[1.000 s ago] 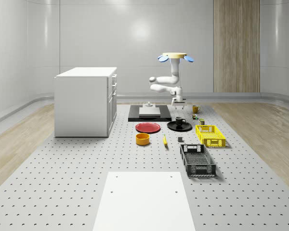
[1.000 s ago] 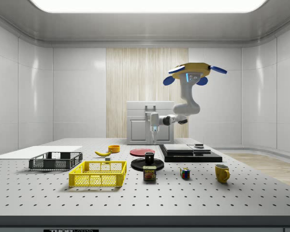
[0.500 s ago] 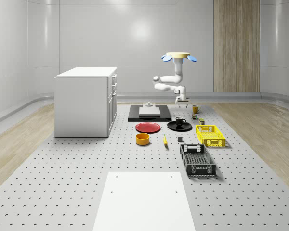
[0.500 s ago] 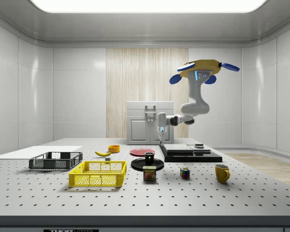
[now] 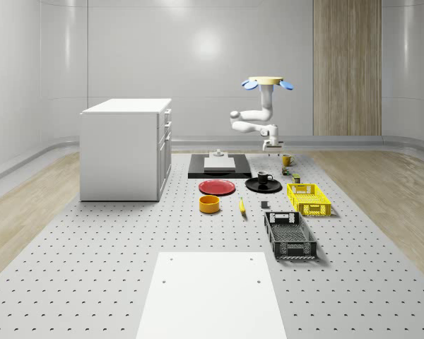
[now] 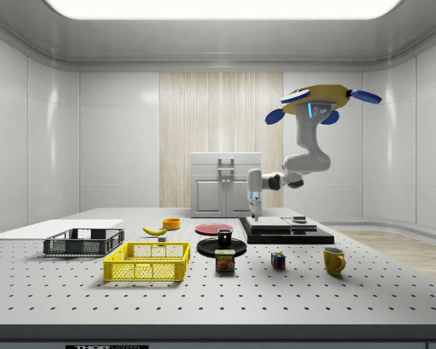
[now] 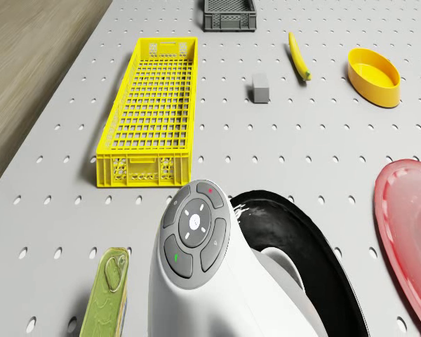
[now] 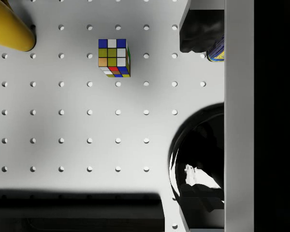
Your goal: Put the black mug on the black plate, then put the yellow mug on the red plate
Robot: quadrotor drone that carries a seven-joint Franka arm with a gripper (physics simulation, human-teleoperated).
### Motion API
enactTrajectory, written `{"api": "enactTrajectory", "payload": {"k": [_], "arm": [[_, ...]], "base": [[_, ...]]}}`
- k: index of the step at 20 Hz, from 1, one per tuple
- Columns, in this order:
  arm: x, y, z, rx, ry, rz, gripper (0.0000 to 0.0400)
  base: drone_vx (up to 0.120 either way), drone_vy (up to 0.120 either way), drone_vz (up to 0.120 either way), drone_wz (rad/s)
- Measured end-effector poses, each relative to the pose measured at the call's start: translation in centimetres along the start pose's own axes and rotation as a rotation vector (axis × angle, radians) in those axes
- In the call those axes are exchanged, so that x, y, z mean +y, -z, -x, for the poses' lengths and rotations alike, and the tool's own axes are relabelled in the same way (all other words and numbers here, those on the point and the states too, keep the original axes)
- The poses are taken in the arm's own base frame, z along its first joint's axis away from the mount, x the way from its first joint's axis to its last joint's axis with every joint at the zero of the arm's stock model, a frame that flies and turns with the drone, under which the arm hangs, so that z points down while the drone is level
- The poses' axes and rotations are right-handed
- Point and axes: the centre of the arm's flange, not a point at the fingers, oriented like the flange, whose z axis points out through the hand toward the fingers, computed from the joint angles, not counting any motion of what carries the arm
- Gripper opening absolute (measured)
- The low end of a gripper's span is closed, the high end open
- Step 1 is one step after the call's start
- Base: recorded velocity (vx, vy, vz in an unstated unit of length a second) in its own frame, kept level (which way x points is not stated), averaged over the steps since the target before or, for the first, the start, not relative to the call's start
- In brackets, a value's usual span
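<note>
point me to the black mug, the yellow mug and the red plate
black mug (image 6: 224, 237): side view, its body, standing on the black plate.
yellow mug (image 6: 333, 260): side view, its body.
red plate (image 5: 218, 187): whole-scene view, the middle of its top face.

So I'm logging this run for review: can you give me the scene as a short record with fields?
drone: hovering above the table's far part
gripper: in the air, holding nothing, between the two mugs
black mug: on the black plate
yellow mug: on the table, apart from the red plate
task stage: first placement done, second pending
</note>
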Motion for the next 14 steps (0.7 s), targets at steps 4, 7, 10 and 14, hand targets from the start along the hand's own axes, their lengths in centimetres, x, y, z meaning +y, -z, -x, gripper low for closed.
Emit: {"api": "enactTrajectory", "payload": {"k": [4,7,10,14], "arm": [[0.0,0.0,0.0,0.0,0.0,0.0,0.04],[0.0,0.0,0.0,0.0,0.0,0.0,0.04],[0.0,0.0,0.0,0.0,0.0,0.0,0.04],[0.0,0.0,0.0,0.0,0.0,0.0,0.04]], "base": [[-0.12,0.12,0.0,0.0],[-0.12,0.12,0.0,0.0],[-0.12,0.12,0.0,0.0],[-0.12,0.12,0.0,0.0]]}}
